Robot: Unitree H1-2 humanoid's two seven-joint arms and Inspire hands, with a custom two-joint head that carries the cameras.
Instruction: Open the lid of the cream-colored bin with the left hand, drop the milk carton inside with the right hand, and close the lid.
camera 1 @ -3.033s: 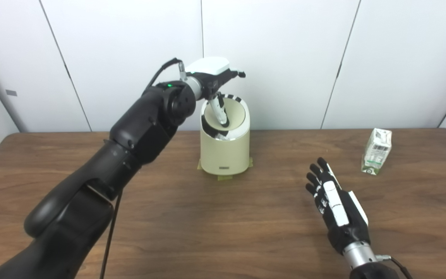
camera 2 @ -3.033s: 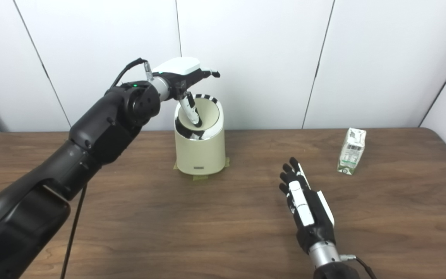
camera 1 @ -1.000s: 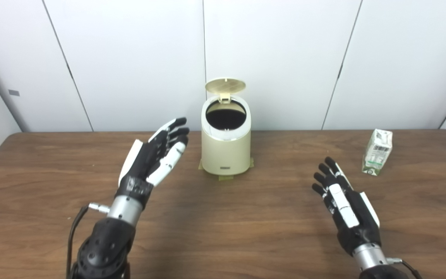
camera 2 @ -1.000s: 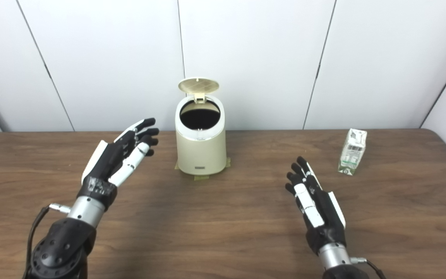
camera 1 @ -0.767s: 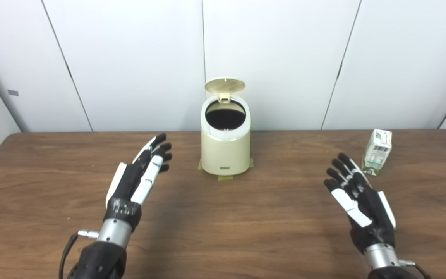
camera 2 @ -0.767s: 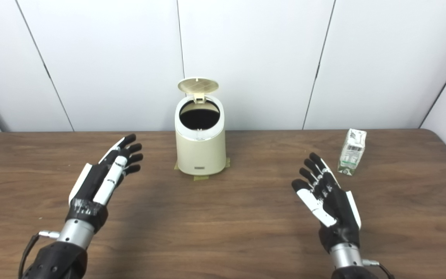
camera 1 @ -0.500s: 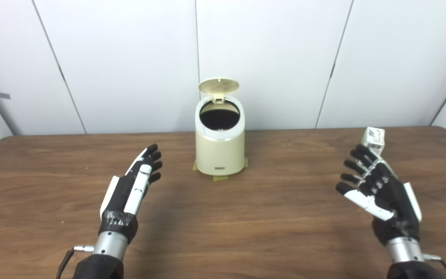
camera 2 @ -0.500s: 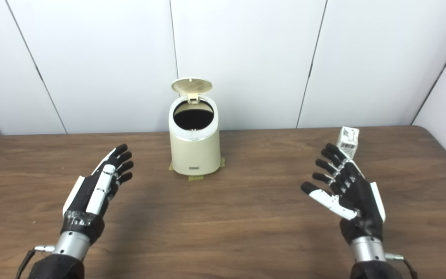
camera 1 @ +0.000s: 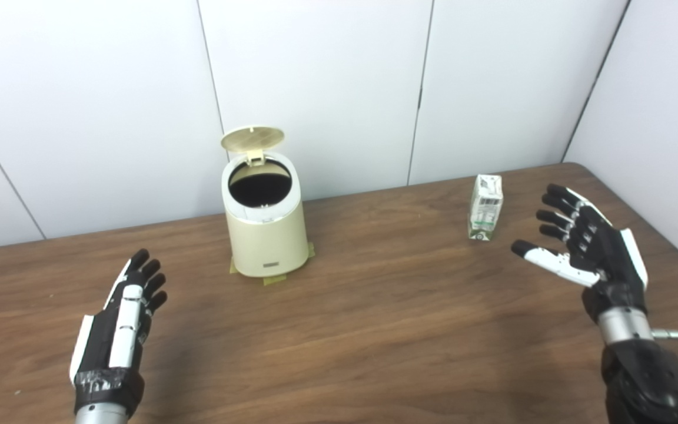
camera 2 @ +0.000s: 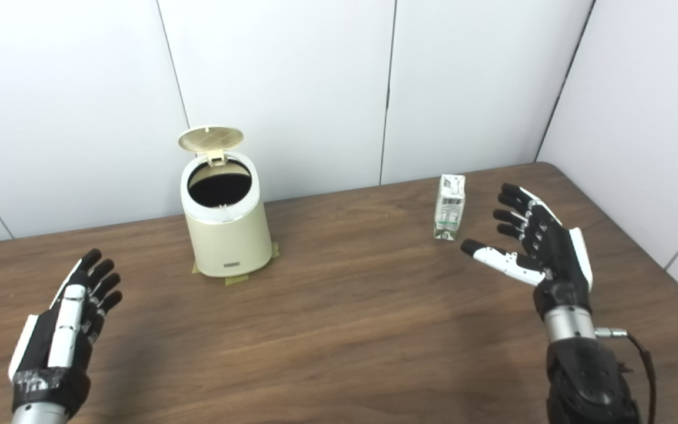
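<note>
- With its round lid [camera 1: 252, 137] standing up at the back, the cream-colored cylindrical plastic bin [camera 1: 265, 227] shows a dark mouth: opening done.
- Small white-and-green milk carton [camera 1: 485, 206] stands upright on the brown wooden table [camera 1: 374, 330], well right of the bin; dropping and closing remain.
- Right hand [camera 1: 589, 247] spread, empty, just beside the carton, apart from it.
- Left hand [camera 1: 116, 330] spread, empty, low at left.

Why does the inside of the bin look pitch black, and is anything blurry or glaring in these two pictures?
Left eye view: the bin opening is in shade, so nothing inside shows; its raised lid is evenly lit. Right eye view: soft light, only a faint shadow beside the milk carton, no glare on the table. Both views are sharp, including the right robot hand; the table edge looks tilted.
</note>
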